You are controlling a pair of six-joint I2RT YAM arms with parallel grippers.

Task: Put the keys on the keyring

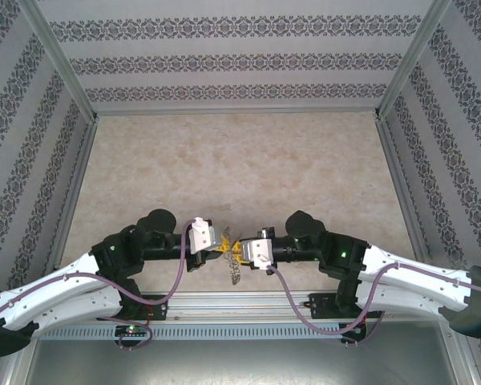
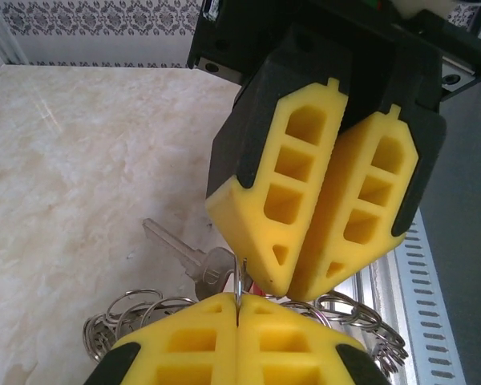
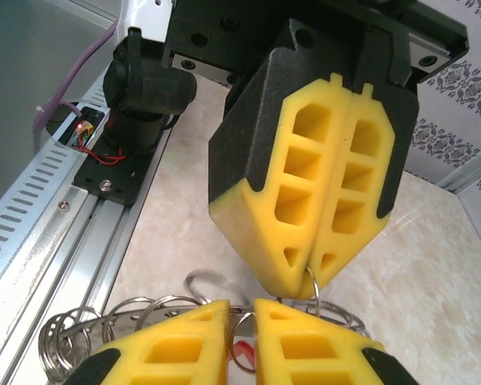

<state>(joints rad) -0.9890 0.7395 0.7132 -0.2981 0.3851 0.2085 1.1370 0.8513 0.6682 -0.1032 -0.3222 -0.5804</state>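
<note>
Keyring (image 1: 235, 273) loops hang bunched above the table (image 1: 224, 160), just beyond the slotted rail (image 1: 248, 306) and about midway along it.

The left gripper (image 1: 222, 245) reaches in from above the rail's left half. In the left wrist view its yellow fingers (image 2: 184, 345) are pressed flat together, with one thin wire loop of the keyring pinched upright in the seam between them. More loops (image 2: 128, 309) spill out beside them, on both sides.

The key (image 2: 200, 261) is just past those fingertips. Its silver blade points away from the rail, and a speck of red shows at its head end.

The right gripper (image 1: 242, 255) comes in from above the rail's right half and meets the left one tip to tip. In the right wrist view its fingers (image 3: 313, 353) stand almost together. A narrow slot between them shows a ring and the key's red head (image 3: 242, 353). This gripper is opening.
</note>
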